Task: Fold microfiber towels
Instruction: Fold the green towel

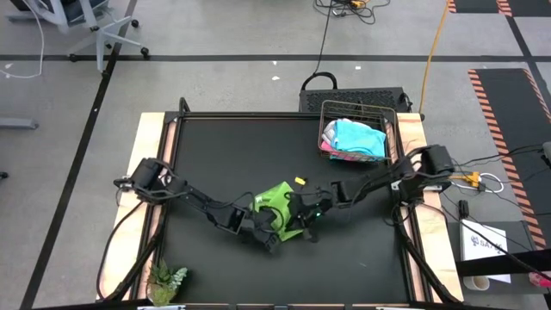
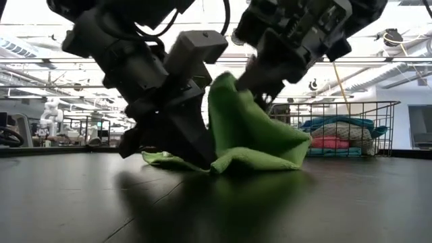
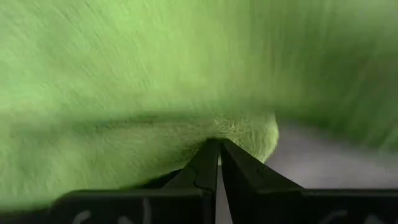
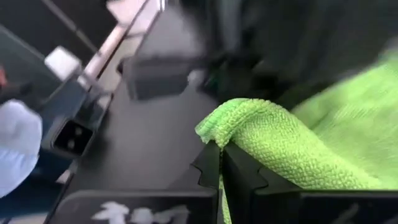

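Observation:
A lime green microfiber towel [image 1: 277, 200] lies bunched at the middle of the black table, partly raised into a peak [image 2: 227, 84]. My left gripper [image 2: 204, 160] comes from the left and is shut on the towel low down, close to the table. My right gripper [image 2: 258, 98] comes from the right and is shut on the towel higher up. The towel's lower folds [image 2: 256, 160] rest on the table. More towels, light blue and pink, lie in a wire basket [image 1: 389, 129] at the far right. My left gripper pinches the green towel at a rounded fold [image 3: 245, 132] between its two fingers, slanting down from the table's left. That part sits just above the table. My right gripper pinches a doubled-over edge of the towel [image 4: 239, 124] between its two fingers, slanting down from the right. This part is lifted clear, and the cloth slopes slack from it down onto the table.
The wire basket [image 2: 351, 128] with folded towels stands at the far right corner. A small green plant [image 1: 168, 280] sits at the near left edge. A small yellow object [image 1: 300, 181] lies just beyond the towel. Bare black tabletop [image 1: 224, 146] spreads around.

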Tool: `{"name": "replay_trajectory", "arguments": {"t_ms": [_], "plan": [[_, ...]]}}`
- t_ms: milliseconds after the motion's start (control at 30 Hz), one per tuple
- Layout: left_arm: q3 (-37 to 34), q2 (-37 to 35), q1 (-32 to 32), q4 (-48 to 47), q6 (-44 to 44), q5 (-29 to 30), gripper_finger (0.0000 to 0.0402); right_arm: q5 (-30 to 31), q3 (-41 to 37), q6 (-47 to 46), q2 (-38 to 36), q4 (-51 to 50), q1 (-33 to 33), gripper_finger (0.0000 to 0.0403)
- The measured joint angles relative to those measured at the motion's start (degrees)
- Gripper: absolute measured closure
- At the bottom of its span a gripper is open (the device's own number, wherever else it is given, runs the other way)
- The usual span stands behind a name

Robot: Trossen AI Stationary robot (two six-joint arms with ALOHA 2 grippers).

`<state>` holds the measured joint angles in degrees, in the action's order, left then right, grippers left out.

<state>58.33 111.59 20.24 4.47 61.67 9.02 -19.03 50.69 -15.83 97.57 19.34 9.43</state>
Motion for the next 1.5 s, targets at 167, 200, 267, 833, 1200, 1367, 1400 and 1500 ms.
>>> {"name": "replay_trajectory", "arguments": {"t_ms": [167, 200, 267, 833, 1200, 1367, 1400, 1500], "plan": [[0.0, 0.1, -2.6, 2.0, -0.5, 0.0, 0.0376, -5.1, 1.1, 0.0, 4.1, -2.7, 0.5, 0.0402], [-0.1, 0.1, -3.0, 2.8, -1.0, 0.0, 0.0376, -5.5, 1.2, -0.2, 4.5, -2.8, 0.5, 0.0402], [-0.1, 0.1, -3.7, 4.3, -1.6, 0.0, 0.0376, -5.4, 1.2, -0.4, 4.8, -3.0, 0.4, 0.0403], [0.0, 0.1, 0.9, 6.1, 4.4, -13.2, 0.0376, -5.0, 1.3, 4.0, 4.9, -13.1, -0.4, 0.0403], [0.0, -3.4, -1.9, -0.8, -0.9, -5.5, 0.0376, -7.0, 1.3, 0.1, 4.4, -14.3, -0.4, 0.0385], [0.0, -13.1, -4.9, -18.3, -1.1, -0.6, 0.0376, -8.1, 1.3, -1.1, 1.0, -15.6, -0.2, 0.0346], [0.1, -14.8, -5.6, -21.3, -0.3, 0.4, 0.0376, -8.0, 1.3, -1.1, 0.4, -15.6, -0.2, 0.0338], [0.1, -17.9, -7.8, -25.3, 1.0, 2.4, 0.0376, -5.9, 1.3, 0.2, -1.0, -15.6, -0.2, 0.0319]]}}
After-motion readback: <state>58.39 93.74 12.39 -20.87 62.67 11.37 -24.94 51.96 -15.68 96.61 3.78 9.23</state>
